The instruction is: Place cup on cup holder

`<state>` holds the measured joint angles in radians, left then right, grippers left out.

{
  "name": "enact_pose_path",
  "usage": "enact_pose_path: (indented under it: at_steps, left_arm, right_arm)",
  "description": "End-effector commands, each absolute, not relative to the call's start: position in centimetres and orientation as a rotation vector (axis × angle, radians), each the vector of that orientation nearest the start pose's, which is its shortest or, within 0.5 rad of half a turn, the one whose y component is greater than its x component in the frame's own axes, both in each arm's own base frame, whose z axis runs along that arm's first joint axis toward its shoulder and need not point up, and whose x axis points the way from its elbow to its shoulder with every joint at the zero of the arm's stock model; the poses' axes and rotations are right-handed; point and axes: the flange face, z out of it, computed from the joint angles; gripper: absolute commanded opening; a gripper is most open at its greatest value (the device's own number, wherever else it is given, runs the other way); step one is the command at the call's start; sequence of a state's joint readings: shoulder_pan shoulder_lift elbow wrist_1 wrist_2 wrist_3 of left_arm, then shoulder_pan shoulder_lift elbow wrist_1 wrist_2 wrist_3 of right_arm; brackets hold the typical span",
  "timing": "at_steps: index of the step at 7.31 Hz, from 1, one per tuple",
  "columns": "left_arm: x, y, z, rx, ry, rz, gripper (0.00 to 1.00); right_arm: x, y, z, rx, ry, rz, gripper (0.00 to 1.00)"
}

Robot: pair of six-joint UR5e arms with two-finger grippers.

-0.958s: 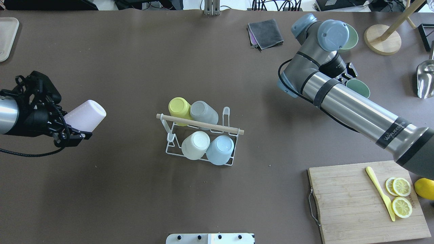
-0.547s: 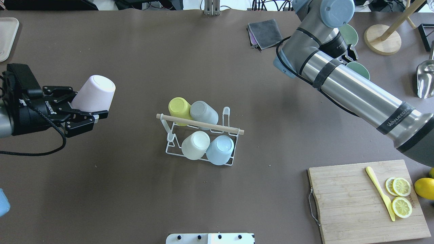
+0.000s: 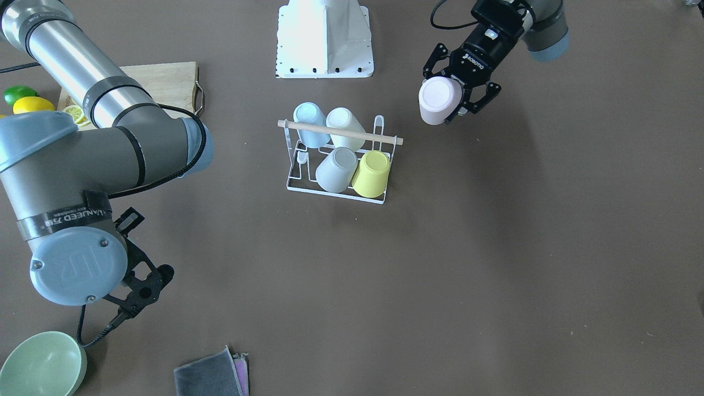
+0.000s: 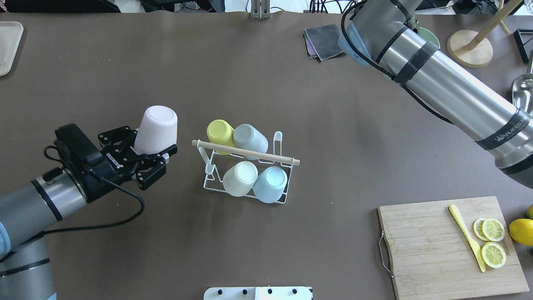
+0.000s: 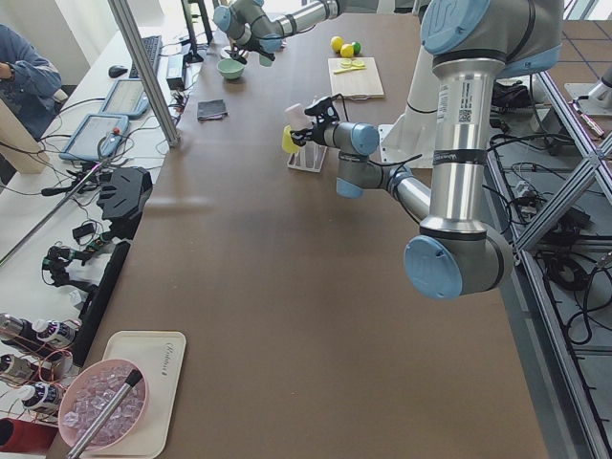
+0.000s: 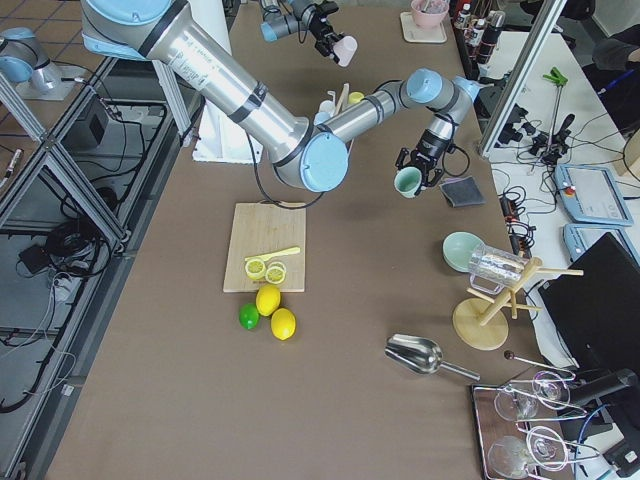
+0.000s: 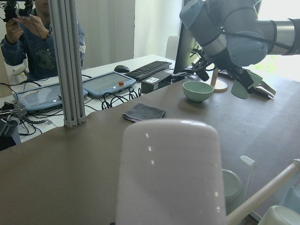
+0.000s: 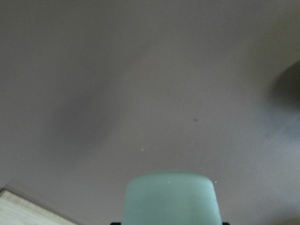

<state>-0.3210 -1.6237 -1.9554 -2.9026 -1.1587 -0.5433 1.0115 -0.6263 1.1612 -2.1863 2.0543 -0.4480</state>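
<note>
The cup holder (image 4: 208, 183) is a white wire rack with a wooden rod handle (image 4: 245, 153) at the table's middle. Several cups sit upside down on it: yellow, grey, cream and blue. One prong at its left end (image 4: 210, 168) is bare. My left gripper (image 4: 150, 146) is shut on a pink cup (image 4: 156, 128), held bottom up just left of the rack, apart from it; it also shows in the front view (image 3: 438, 99). My right gripper (image 6: 418, 168) is shut on a green cup (image 6: 407, 183) above the far right table; the cup fills the bottom of the right wrist view (image 8: 171, 197).
A grey cloth (image 4: 327, 41) and a green bowl (image 3: 41, 363) lie at the far right by my right arm. A wooden stand (image 4: 470, 48) and a metal scoop (image 4: 522, 96) are farther right. A cutting board (image 4: 437, 250) carries lemon slices and a yellow knife.
My left gripper has carried the pink cup right, close to the rack's left end, and turned it bottom up. My right arm has drawn away toward the table's far edge.
</note>
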Motion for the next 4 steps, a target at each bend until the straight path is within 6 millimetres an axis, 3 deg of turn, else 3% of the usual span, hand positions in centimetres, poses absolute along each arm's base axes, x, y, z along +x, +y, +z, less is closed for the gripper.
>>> enact_pose_path:
  at_steps: [1, 2, 3, 4]
  left_arm:
    - [40.8, -26.2, 29.4, 1.307, 1.176, 0.082, 0.03]
    - [41.7, -25.7, 30.0, 1.299, 1.168, 0.095, 0.04]
    - [42.9, -26.0, 29.3, 1.315, 1.163, 0.064, 0.04]
    - [44.3, -26.5, 29.3, 1.328, 1.131, 0.029, 0.04]
  right_arm:
    - [-30.6, -71.6, 29.5, 0.149, -0.661, -0.881, 0.0]
    - [-28.9, -71.0, 27.8, 0.249, -0.707, -0.858, 0.0]
    - [-27.2, -69.8, 26.3, 0.326, -0.754, -0.825, 0.0]
    - [-25.8, -68.9, 26.0, 0.406, -0.801, -0.827, 0.0]
